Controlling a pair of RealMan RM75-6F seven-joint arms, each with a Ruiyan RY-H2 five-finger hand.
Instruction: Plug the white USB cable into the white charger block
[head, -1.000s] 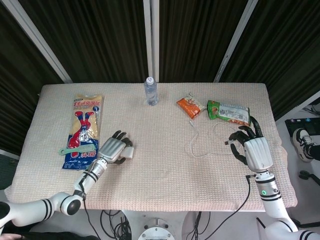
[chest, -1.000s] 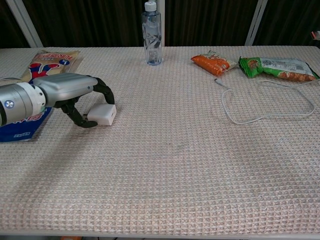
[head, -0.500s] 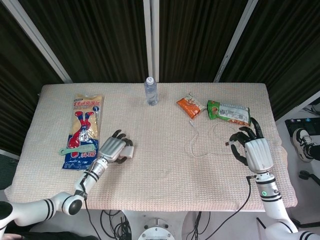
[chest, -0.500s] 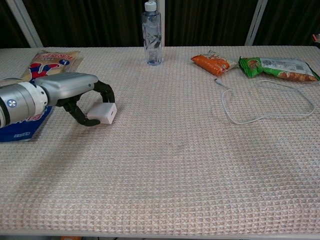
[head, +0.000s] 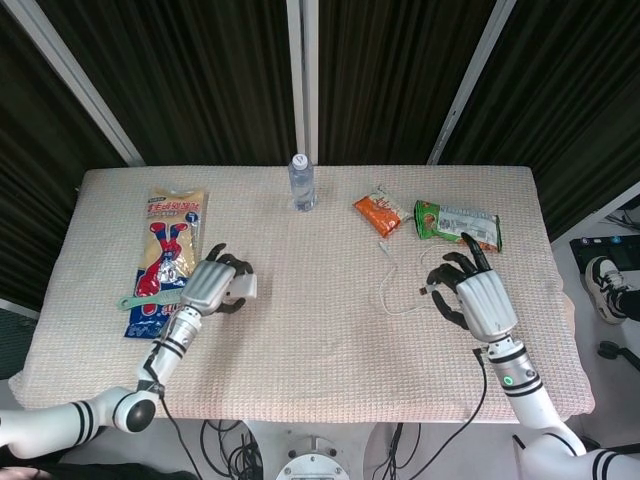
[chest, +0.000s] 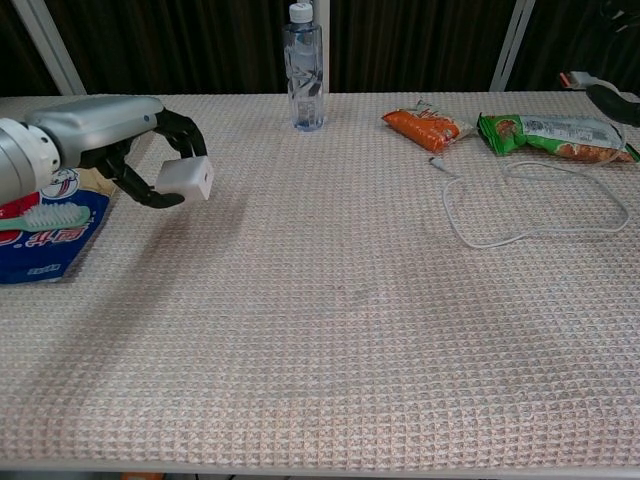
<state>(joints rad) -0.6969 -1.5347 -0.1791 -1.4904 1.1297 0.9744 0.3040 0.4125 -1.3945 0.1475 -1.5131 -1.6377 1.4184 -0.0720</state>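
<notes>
Lifting: in the head view the left hand (head: 213, 285) now grips the charger (head: 243, 287) clear of the cloth, where a second ago it sat on the table (head: 320, 340) under curled fingers.
Right hand, head view: the right hand (head: 470, 297) has slid inward toward the cable (head: 392, 300); its fingers are spread above the loop, one pointing at the green packet (head: 457, 224). It pinches the plug.
Meaning: one half of the job looks secured; the plug end is also held, between the right thumb and finger.
Charger, chest view: the charger (chest: 185, 179) hangs in the air between the left hand's (chest: 120, 135) fingertips, its port face turned toward the table's middle; earlier it lay flat.
Cable, chest view: the cable (chest: 520, 232) lies looped near the orange and green packets, unchanged.
Toothbrush: a green toothbrush (chest: 45, 214) on the blue pack is now uncovered.
</notes>
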